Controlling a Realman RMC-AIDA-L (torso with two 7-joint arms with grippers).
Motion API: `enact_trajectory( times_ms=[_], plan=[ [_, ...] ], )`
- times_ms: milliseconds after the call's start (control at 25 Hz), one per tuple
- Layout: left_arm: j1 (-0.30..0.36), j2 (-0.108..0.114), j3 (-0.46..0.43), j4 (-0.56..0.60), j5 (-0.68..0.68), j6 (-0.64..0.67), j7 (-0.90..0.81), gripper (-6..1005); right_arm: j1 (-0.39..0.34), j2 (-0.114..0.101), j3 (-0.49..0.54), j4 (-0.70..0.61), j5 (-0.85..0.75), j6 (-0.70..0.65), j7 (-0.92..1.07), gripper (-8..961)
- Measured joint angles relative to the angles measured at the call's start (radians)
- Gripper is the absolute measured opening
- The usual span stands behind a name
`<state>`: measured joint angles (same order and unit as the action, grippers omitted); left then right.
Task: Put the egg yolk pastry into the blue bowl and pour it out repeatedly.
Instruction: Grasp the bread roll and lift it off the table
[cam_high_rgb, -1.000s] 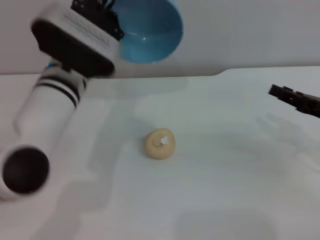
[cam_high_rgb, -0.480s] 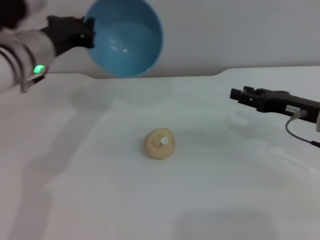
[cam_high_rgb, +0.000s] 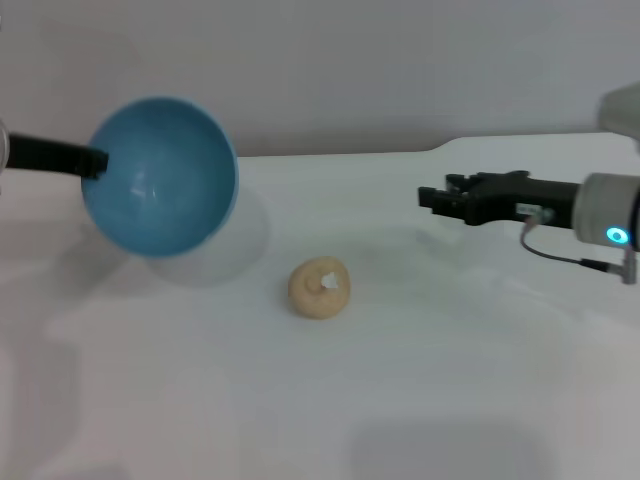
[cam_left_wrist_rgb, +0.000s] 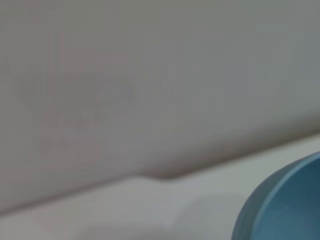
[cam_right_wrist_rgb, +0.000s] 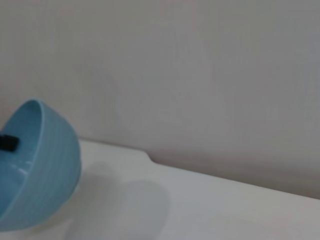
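The egg yolk pastry (cam_high_rgb: 320, 289) lies alone on the white table near its middle, pale tan and round. The blue bowl (cam_high_rgb: 160, 176) is held tipped on its side just above the table at the left, its empty inside facing the head camera. My left gripper (cam_high_rgb: 95, 162) is shut on the bowl's left rim. The bowl also shows in the left wrist view (cam_left_wrist_rgb: 282, 205) and the right wrist view (cam_right_wrist_rgb: 37, 165). My right gripper (cam_high_rgb: 432, 197) hovers above the table to the right of the pastry, pointing left; its fingers hold nothing.
The white table (cam_high_rgb: 400, 400) has a notched back edge against a plain grey wall (cam_high_rgb: 400, 70). The bowl casts a faint shadow on the table beneath it.
My left arm has swung the bowl down and to the left, from high at the back to just above the table. My right gripper has moved left toward the pastry. The pastry has not moved.
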<state>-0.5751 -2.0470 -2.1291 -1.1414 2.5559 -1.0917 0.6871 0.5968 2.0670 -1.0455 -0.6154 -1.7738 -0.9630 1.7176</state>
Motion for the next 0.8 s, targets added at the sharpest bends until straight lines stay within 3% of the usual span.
enact_trajectory(
  times_ms=[280, 400, 640, 800],
  plan=[
    [-0.002, 0.011, -0.006, -0.026, 0.01, -0.179, -0.038, 0, 0.132, 0.0, -0.136, 0.073, -0.034, 0.124, 0.037, 491],
    [0.002, 0.007, -0.006, -0.045, 0.013, -0.226, -0.057, 1, 0.219, 0.005, -0.2, 0.168, -0.038, 0.178, 0.063, 490],
    [0.012, 0.006, -0.003, -0.087, 0.024, -0.278, -0.1, 9, 0.245, 0.01, -0.274, 0.199, -0.033, 0.187, 0.105, 490],
    [0.004, 0.006, 0.001, -0.113, 0.117, -0.331, -0.154, 14, 0.236, 0.012, -0.329, 0.198, -0.032, 0.181, 0.148, 491]
  ],
)
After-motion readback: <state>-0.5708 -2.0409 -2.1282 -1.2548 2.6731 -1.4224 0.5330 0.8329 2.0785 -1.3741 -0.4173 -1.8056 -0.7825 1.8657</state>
